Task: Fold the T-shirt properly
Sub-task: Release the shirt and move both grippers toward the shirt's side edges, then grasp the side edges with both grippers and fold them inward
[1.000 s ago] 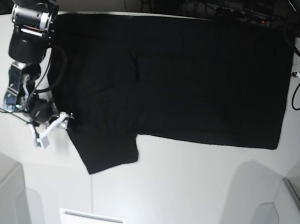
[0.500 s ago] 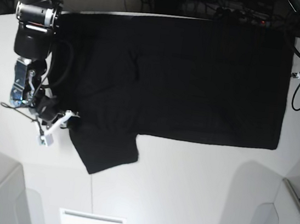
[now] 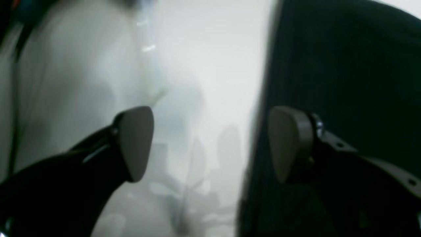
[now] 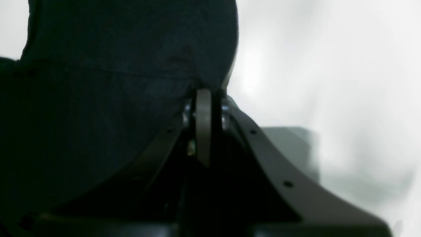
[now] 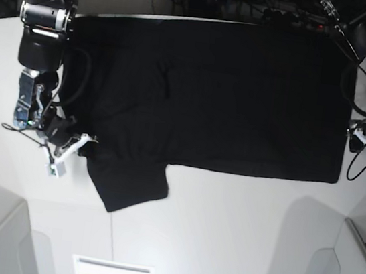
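Now pinching: right hand [image 4: 204, 108], pressed together on the shoulder edge of the large black cloth T-shirt [image 5: 215, 94], long axis stretching away across the white tabletop [image 5: 224, 237]. Left hand [image 3: 210, 144] spread, only bare table between its fingers, hem edge not yet gripped.

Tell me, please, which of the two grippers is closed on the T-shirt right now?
The right gripper, beside the sleeve, is shut on the T-shirt's edge. The left gripper is open near the hem, with nothing between its fingers.

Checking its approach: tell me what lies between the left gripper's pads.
Bare white table, the left wrist view shows; the black cloth T-shirt sits behind the right-hand pad.
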Controlling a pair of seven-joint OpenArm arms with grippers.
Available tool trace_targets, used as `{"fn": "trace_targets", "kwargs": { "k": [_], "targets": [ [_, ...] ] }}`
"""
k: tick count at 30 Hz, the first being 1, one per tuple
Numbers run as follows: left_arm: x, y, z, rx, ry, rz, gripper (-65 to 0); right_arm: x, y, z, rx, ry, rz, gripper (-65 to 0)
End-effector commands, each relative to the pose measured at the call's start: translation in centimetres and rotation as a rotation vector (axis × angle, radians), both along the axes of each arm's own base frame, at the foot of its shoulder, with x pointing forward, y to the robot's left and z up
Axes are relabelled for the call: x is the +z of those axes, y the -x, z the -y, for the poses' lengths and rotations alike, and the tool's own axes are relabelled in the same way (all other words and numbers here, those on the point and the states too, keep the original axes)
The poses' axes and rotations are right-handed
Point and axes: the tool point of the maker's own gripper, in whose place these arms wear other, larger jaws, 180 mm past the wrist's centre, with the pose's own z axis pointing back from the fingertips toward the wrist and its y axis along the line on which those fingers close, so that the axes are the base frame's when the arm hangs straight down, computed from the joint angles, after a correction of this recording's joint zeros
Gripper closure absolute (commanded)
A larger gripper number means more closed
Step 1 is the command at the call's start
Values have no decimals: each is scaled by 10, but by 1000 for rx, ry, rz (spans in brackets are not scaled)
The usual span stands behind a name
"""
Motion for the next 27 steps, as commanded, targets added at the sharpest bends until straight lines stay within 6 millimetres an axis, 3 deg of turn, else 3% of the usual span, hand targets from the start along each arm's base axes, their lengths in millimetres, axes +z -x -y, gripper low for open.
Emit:
{"fn": "trace_targets", "kwargs": {
  "k": [1, 6, 16, 27],
  "targets": [
    [12, -14, -7, -6, -23, 29, -523, -1, 1, 9, 2, 44, -31, 0],
    [-1, -47, 3, -12, 53, 11, -522, -1, 1, 10, 1, 46, -30, 0],
    [-14, -90, 17, -1, 194, 83, -522, 1, 0, 12, 1, 51, -25, 0],
    [-30, -105, 8, 90, 250, 101, -522, 3, -2, 13, 1, 53, -20, 0]
  ]
}}
